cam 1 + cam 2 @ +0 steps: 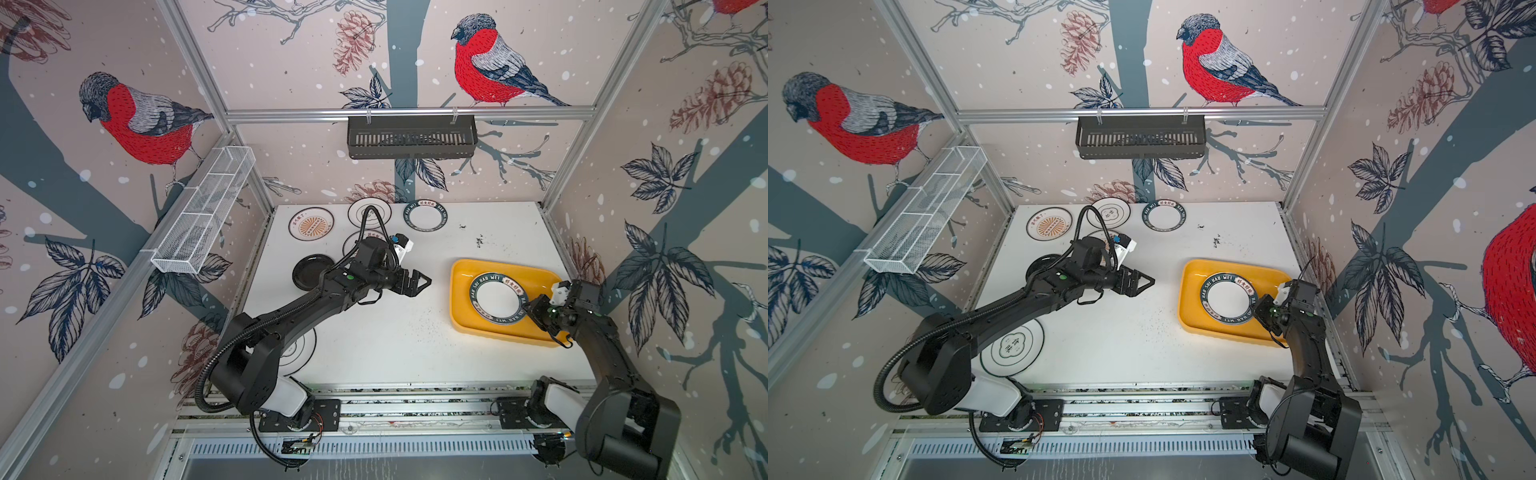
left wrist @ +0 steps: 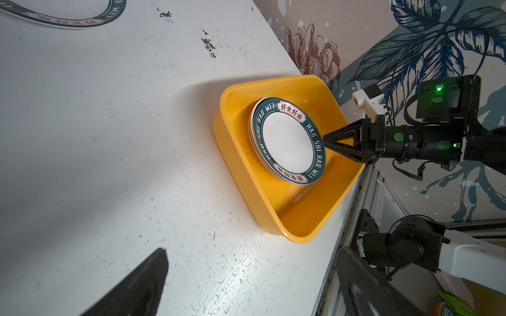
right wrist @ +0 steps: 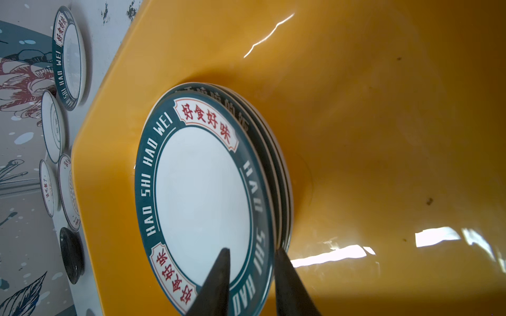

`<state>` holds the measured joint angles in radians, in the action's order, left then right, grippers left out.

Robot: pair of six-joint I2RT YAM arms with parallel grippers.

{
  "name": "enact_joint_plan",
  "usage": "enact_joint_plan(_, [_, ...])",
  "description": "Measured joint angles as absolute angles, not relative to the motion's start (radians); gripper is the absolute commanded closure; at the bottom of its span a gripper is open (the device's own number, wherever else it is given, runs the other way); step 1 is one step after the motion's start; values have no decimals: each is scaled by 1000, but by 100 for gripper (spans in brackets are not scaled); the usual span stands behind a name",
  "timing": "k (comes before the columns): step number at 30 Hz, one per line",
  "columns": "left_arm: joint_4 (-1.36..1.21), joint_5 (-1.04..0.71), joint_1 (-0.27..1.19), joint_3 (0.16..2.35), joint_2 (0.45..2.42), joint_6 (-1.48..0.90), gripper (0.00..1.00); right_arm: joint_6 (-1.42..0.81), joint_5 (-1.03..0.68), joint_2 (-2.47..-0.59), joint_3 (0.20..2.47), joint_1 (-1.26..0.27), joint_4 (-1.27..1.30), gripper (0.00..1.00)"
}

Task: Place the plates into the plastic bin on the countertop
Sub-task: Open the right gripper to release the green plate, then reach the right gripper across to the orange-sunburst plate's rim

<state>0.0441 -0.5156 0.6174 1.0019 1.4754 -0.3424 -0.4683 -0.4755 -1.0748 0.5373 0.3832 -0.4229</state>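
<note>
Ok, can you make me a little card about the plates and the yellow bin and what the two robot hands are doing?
Bin: yellow plastic bin on the right of the countertop
In it: stack of plates, green-rimmed plate on top
Outside it: six plates in view, including a black plate
Right gripper: jaws either side of the top plate's rim; grip unclear
Left gripper: open, empty, above the countertop's middle
</note>
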Motion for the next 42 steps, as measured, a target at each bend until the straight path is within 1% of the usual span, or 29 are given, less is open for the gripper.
enact_joint_plan(4, [44, -516, 616, 1002, 1475, -344, 4, -469, -453, -1071, 550, 385, -426, 49])
enact_joint_plan(9, [45, -513, 606, 1002, 1473, -350, 4, -470, -413, -1044, 565, 385, -440, 40])
enact_joint_plan(12, [50, -493, 593, 1002, 1462, -367, 4, -476, -410, -1009, 583, 384, -445, 26])
enact_joint_plan(14, [53, -474, 579, 1002, 1451, -370, 4, -479, -405, -982, 606, 373, -446, 21])
enact_joint_plan(19, [49, -398, 521, 968, 1404, -421, 4, -507, -385, -924, 680, 287, -416, 11])
enact_joint_plan(23, [44, -329, 493, 936, 1370, -422, 4, -532, -336, -955, 746, 159, -363, 4])
enact_joint_plan(26, [38, -299, 477, 919, 1343, -422, 4, -550, -292, -1031, 820, 41, -305, 0])
enact_joint_plan(33, [19, -230, 429, 890, 1290, -440, 4, -541, -235, -1303, 1016, -230, -141, 1])
enact_joint_plan(38, [6, -205, 369, 883, 1253, -469, 4, -534, -239, -1539, 1119, -356, -6, 0])
enact_joint_plan(42, [-5, -183, 330, 872, 1221, -475, 4, -540, -266, -1758, 1252, -441, 72, 1])
